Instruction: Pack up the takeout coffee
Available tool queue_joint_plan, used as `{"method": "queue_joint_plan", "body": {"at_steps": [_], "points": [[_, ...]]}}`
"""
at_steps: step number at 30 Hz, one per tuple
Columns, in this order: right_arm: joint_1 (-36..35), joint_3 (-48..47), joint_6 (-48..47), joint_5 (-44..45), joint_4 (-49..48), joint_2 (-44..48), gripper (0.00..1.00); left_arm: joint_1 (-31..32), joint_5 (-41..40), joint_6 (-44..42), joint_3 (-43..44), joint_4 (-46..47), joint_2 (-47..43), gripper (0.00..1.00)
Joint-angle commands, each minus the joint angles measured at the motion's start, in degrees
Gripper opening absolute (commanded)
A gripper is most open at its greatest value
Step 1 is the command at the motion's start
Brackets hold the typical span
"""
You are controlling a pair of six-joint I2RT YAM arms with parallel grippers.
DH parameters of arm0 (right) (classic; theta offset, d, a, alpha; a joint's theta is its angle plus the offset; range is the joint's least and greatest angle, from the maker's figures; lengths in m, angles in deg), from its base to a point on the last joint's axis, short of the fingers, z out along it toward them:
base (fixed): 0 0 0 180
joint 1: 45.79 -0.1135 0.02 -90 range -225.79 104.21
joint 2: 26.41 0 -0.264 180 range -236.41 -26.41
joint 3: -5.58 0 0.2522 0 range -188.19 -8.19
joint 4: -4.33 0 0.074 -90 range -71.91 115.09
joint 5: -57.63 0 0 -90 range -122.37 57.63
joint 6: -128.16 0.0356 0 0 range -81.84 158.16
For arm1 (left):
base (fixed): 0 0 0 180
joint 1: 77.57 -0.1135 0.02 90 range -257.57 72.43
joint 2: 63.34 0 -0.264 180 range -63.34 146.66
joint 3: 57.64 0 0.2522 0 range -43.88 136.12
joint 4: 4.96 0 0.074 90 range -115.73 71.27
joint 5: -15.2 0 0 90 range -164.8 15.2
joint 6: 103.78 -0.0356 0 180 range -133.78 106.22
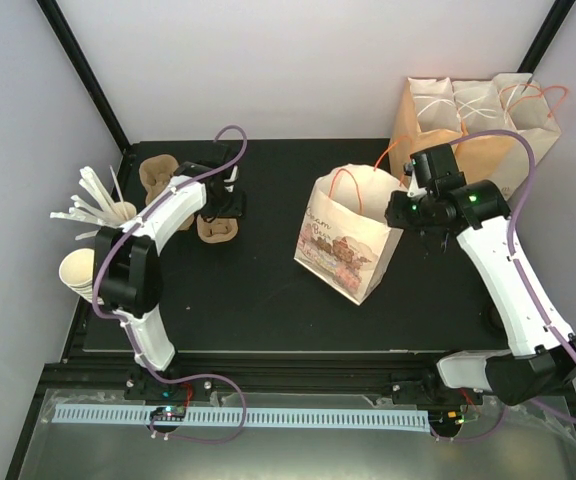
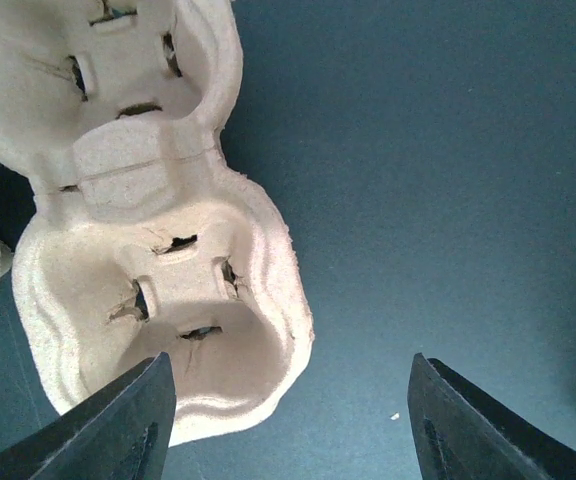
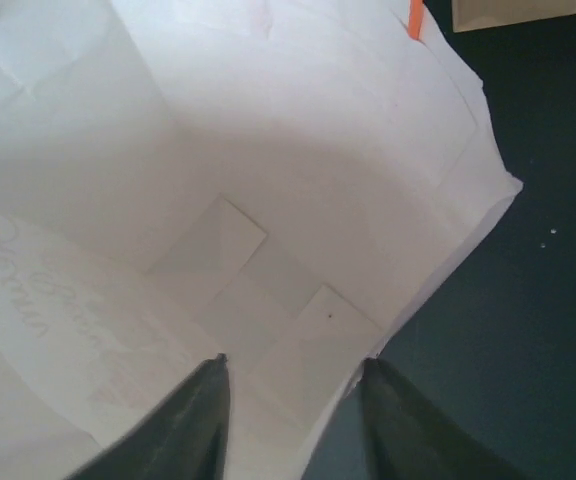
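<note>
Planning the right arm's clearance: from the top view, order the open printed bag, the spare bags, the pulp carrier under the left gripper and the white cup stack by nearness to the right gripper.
From the right gripper:
1. Open printed bag, at its fingers, centre.
2. Spare bags, back right.
3. Pulp carrier, left of centre.
4. White cup stack, far left edge.

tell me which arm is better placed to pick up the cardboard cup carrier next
Left, most likely. The left pincer hangs open directly over the cup carrier, one finger above the carrier's edge. The right pincer is on the far side, straddling the paper bag's rim.
</note>
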Motion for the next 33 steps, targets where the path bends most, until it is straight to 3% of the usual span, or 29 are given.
{"method": "queue_joint_plan", "body": {"at_steps": [1,6,11,20,28,33], "points": [[0.2,0.3,-1.8,3.0,-1.6,1.4,0.55,-1.1,0.7,-0.8,1.7,-0.7,2.5,0.67],[0.2,2.3,-3.1,4.1,-2.1,4.0,0.57,-1.7,1.7,-0.7,0.9,0.4,5.0,0.66],[0.2,1.8,-3.5,7.9,-0.5,5.4,0.58,-1.9,3.7,-0.6,0.8,1.4,7.9,0.58],[0.2,-1.1,-4.3,8.4,1.2,7.5,0.59,-1.9,4.7,-0.6,0.3,1.2,10.0,0.32],[0.2,-2.9,-6.2,4.9,1.4,8.6,0.62,-1.9,4.0,-1.1,-1.4,-0.1,4.0,0.27],[0.2,-2.5,-6.3,3.2,1.1,8.7,0.62,-1.9,5.6,-1.4,-2.8,-0.3,1.1,0.12]]}}
